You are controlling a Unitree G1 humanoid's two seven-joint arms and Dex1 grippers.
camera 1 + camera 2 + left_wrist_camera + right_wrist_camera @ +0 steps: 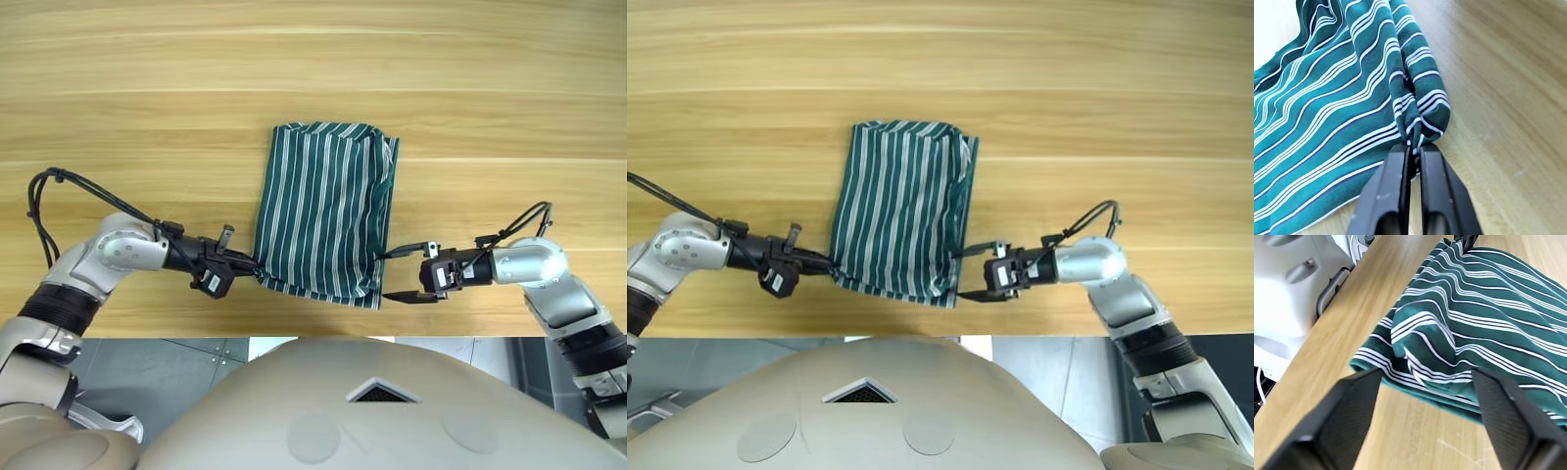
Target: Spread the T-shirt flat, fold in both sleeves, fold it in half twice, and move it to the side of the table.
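Left eye view shows striped T-shirt folded oblong

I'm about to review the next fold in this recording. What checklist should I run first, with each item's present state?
1. T-shirt near corner clamped in left gripper: ok.
2. Other near corner clamped in right gripper: not ok, fingers open beside it.
3. Sleeves folded in: ok, no sleeve sticks out.
4. Cloth flat: not ok, rumpled near the right gripper.
5. All layers caught by left gripper: cannot tell.
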